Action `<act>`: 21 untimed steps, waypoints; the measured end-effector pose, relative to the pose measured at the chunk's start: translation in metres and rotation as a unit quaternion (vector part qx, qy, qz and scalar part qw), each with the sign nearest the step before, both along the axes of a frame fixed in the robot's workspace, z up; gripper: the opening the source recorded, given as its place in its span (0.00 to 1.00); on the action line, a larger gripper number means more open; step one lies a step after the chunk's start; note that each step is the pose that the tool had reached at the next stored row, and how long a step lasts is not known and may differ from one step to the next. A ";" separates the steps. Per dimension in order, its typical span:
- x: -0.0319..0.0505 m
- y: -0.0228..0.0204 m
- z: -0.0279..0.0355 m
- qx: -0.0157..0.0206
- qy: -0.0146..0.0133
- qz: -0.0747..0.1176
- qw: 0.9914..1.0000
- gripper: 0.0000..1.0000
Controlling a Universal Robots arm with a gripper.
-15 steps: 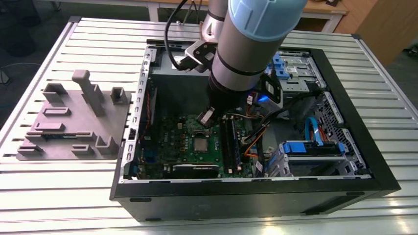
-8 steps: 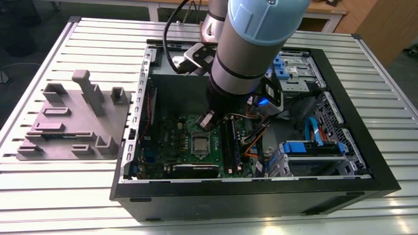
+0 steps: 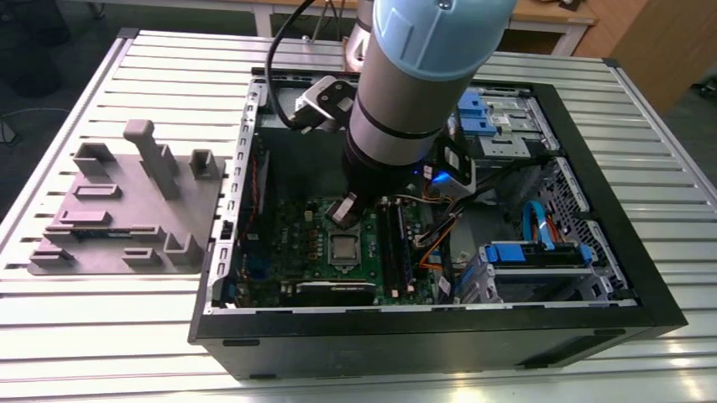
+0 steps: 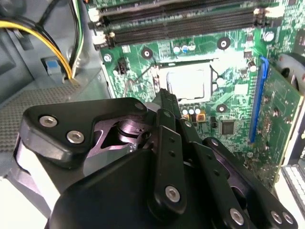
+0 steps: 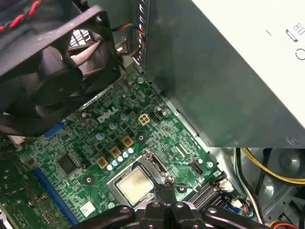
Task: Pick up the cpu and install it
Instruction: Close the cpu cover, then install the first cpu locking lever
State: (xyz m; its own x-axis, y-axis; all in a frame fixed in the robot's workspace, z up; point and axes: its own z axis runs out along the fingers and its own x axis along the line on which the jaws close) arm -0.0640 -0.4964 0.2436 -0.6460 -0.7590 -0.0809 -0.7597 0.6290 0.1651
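Observation:
The cpu (image 3: 342, 248) is a small silver-grey square lying flat in the socket in the middle of the green motherboard (image 3: 294, 243), inside the open computer case (image 3: 605, 210). Both wrist views show it seated in the socket frame, cpu (image 4: 188, 81) and cpu (image 5: 135, 183). My gripper (image 3: 345, 214) hangs just above and slightly behind the socket. Its black fingers (image 4: 164, 102) are pressed together with nothing between them, and their tips (image 5: 164, 191) stand beside the chip's edge, apart from it.
A grey fixture plate (image 3: 123, 210) with upright holders lies on the slatted table at the exterior view's left. Inside the case are a black fan (image 5: 62, 62), a large grey metal box (image 5: 228, 71), memory slots (image 4: 181, 19), an expansion card (image 4: 281, 119), yellow cables (image 4: 47, 38) and blue drive cages (image 3: 538, 252).

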 end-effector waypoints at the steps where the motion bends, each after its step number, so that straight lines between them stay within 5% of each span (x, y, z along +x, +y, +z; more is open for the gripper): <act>1: 0.0000 0.0000 0.0000 0.000 0.000 0.000 1.000 0.10; 15: 0.0012 -0.0001 -0.0002 0.000 0.000 0.001 1.000 0.10; 21: 0.0140 -0.0001 -0.0004 0.000 0.000 0.001 1.000 0.10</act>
State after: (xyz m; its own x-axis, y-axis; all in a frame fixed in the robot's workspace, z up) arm -0.0500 -0.4965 0.2431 -0.6451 -0.7598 -0.0808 -0.7604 0.6281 0.1651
